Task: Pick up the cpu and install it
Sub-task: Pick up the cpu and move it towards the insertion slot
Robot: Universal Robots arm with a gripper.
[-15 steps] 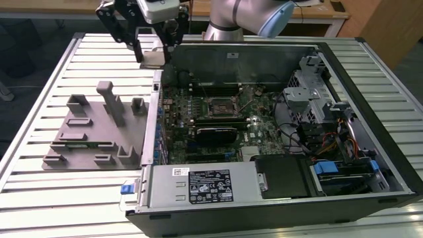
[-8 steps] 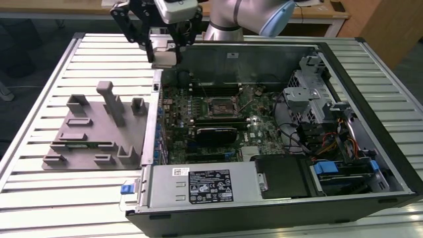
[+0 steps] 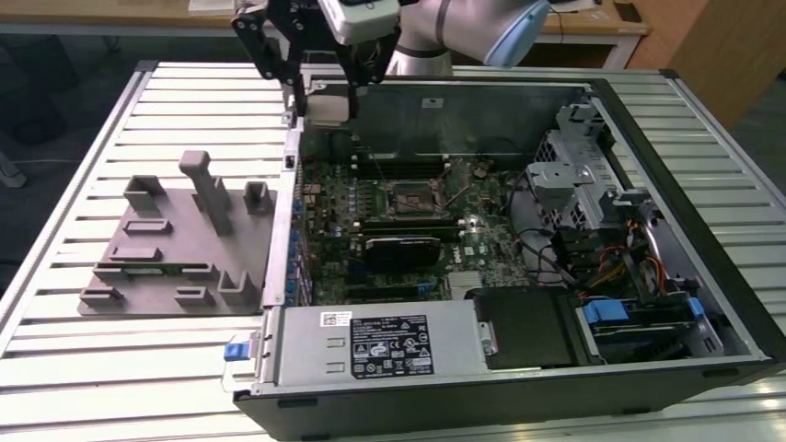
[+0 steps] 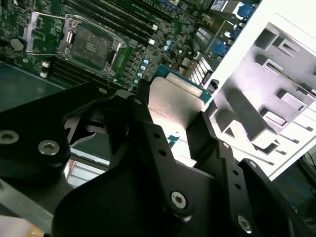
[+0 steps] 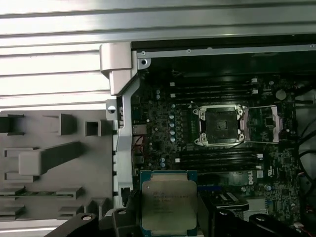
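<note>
cpu (image 5: 169,200): flat silver-topped chip with a blue-green border, clamped by opposite edges between the black fingers (image 4: 201,132) of the gripper (image 3: 322,97). It was held in the air over a corner of the computer case (image 3: 491,115), near the grey fixture block (image 3: 172,244) and well apart from the socket (image 5: 221,124). Socket: uncovered, load plate (image 5: 261,123) swung open. Handling note, by judgement: chip wanted level, edges squared to the socket frame, set straight down without sliding across the contacts, clear of the plate.
</note>
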